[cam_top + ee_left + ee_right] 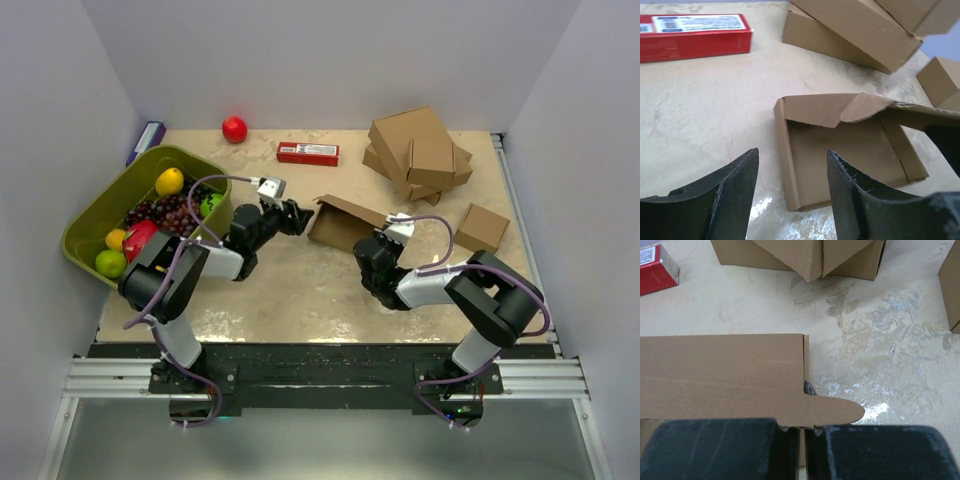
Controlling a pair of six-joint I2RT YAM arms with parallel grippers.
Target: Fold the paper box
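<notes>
Half-open brown paper box (pixel 840 150), lid up

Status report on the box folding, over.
Left gripper open, empty, facing the paper box. Right gripper shut on its lid, partly raised. Stacked cardboard boxes and red carton sit apart behind.

Bright, even light overhead, soft shadows; glare shines off my table (pixel 875 412), my right gripper (pixel 802 432) looms blurred up close
</notes>
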